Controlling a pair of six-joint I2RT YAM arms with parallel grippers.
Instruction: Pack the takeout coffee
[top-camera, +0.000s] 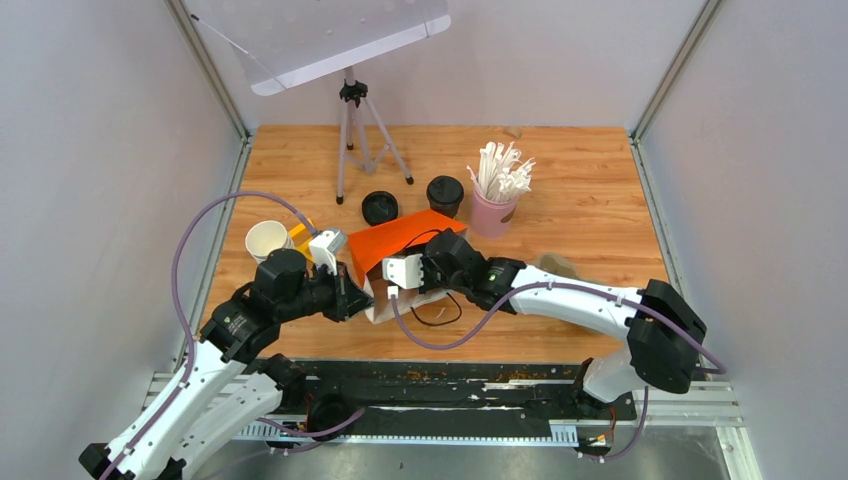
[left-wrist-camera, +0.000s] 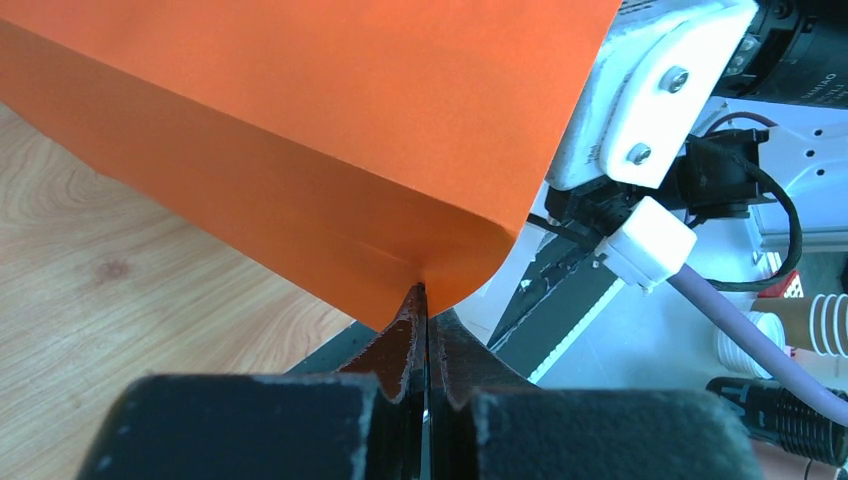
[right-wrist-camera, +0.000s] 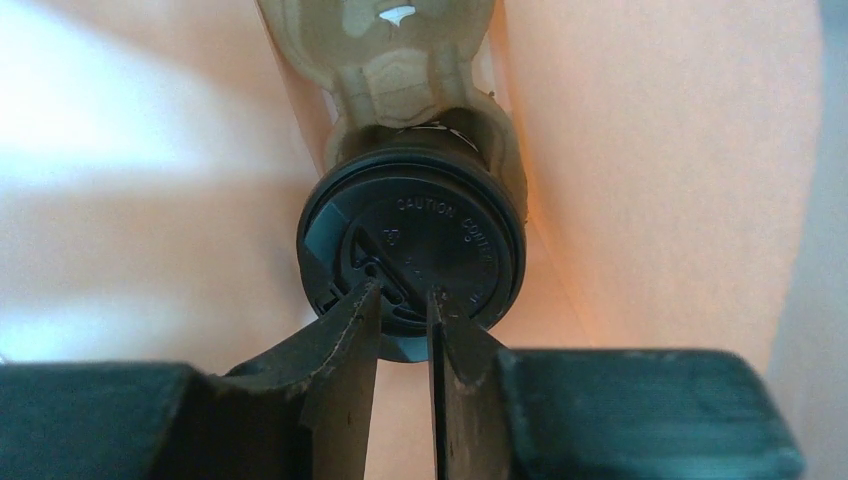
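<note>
Orange paper bag (top-camera: 385, 240) lying on the counter (top-camera: 580, 190): left claw (left-wrist-camera: 425, 300) is pinching its edge, closed tight; right claw (right-wrist-camera: 402, 295), fingers narrowly apart, is meeting the black-lidded takeout cup (right-wrist-camera: 440, 225) inside, seated in a pulp tray (right-wrist-camera: 400, 60); grip uncertain.

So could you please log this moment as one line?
left tool: shut on edge of orange paper bag | right tool: inside bag, tips at round black plastic cup lid, grip unclear
</note>
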